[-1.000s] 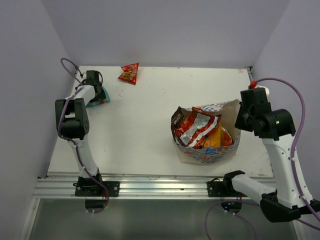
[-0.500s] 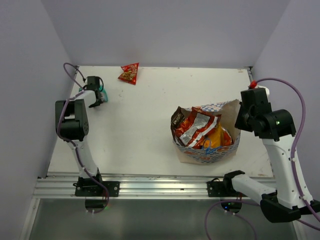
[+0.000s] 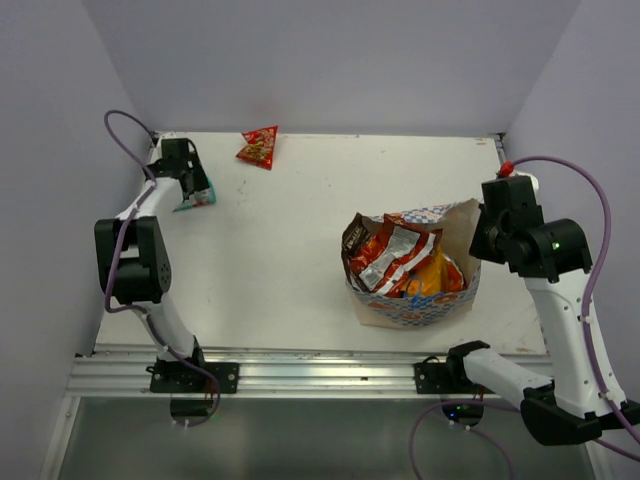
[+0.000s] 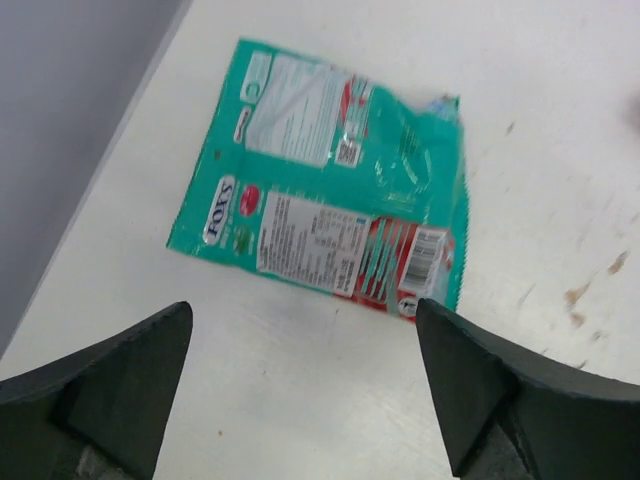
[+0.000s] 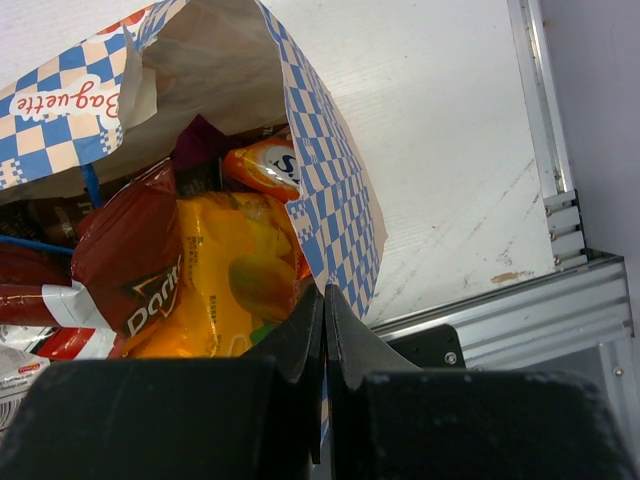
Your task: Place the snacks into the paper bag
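A teal snack packet (image 4: 320, 215) lies flat near the table's far left edge (image 3: 196, 198). My left gripper (image 4: 302, 305) hovers open just short of it, jaws wide apart and empty; in the top view it (image 3: 187, 176) is at the packet's far side. A small red packet (image 3: 259, 147) lies at the back. The paper bag (image 3: 415, 312) stands at the right, holding red-and-silver chip bags (image 3: 392, 255), an orange-yellow packet (image 5: 235, 280) and others. My right gripper (image 5: 324, 300) is shut on the bag's checked right wall (image 5: 335, 200).
The left wall runs close beside the teal packet (image 4: 70, 120). An aluminium rail (image 3: 300, 365) borders the table's near edge. The right arm's purple cable (image 3: 590, 230) loops beside the bag.
My left arm has swung left and its gripper has risen, leaving the teal packet in plain view on the table. The right arm and bag have not moved.
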### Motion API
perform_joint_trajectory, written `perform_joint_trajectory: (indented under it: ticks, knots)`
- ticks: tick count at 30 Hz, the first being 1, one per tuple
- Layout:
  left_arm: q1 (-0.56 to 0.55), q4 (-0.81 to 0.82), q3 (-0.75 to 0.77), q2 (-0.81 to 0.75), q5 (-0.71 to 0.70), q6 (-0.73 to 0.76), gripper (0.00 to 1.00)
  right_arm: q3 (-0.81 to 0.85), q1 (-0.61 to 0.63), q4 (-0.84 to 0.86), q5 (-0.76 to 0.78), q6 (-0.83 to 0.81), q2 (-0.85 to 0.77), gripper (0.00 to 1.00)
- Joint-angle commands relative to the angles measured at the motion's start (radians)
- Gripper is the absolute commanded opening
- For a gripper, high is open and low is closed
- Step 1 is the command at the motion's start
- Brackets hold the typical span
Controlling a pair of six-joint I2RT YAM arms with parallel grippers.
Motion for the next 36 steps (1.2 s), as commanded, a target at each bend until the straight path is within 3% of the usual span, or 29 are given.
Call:
perform_joint_trajectory:
  ticks: [1, 4, 11, 15, 16, 17, 18, 19, 23, 26, 29, 32, 36]
  knots:
    - [0.000, 0.056, 0.092, -0.001, 0.007, -0.012, 0.99, 0.042, -0.001, -0.163, -0.022, 0.001, -0.015, 0.01]
    - [0.001, 0.062, 0.183, 0.085, 0.013, 0.001, 1.00, 0.052, -0.001, -0.173, -0.016, -0.002, -0.009, 0.01]
    - [0.003, -0.126, 0.430, 0.416, -0.009, -0.014, 1.00, 0.103, -0.001, -0.183, -0.031, -0.006, 0.002, 0.00]
    - [0.003, -0.165, 0.411, 0.447, -0.048, -0.022, 0.99, 0.114, 0.000, -0.184, -0.025, 0.001, 0.014, 0.00]
    - [0.003, -0.130, 0.383, 0.435, -0.047, -0.010, 0.93, 0.112, 0.000, -0.183, -0.022, 0.008, 0.017, 0.00]
    - [0.004, -0.116, 0.357, 0.405, -0.049, -0.008, 0.44, 0.108, -0.001, -0.183, -0.019, 0.012, 0.017, 0.00]
    - [0.006, -0.101, 0.335, 0.389, -0.050, -0.008, 0.15, 0.106, -0.001, -0.181, -0.017, 0.017, 0.017, 0.00]
    - [0.006, -0.079, 0.296, 0.365, -0.052, -0.009, 0.00, 0.100, -0.001, -0.176, -0.017, 0.024, 0.017, 0.00]
    - [0.004, -0.082, 0.251, 0.322, 0.051, -0.026, 0.00, 0.088, -0.001, -0.163, -0.020, 0.028, 0.016, 0.00]
    - [-0.026, -0.046, 0.186, 0.161, 0.219, -0.043, 0.00, 0.083, -0.001, -0.153, -0.026, 0.026, 0.017, 0.00]
    - [-0.156, 0.013, 0.145, -0.058, 0.405, -0.028, 0.00, 0.078, -0.001, -0.143, -0.034, 0.023, 0.016, 0.00]
    - [-0.337, 0.019, 0.215, -0.198, 0.627, -0.054, 0.00, 0.077, -0.001, -0.135, -0.036, 0.021, 0.011, 0.00]
    - [-0.607, -0.042, 0.353, -0.217, 0.715, -0.111, 0.00, 0.057, -0.001, -0.117, -0.053, 0.020, -0.001, 0.00]
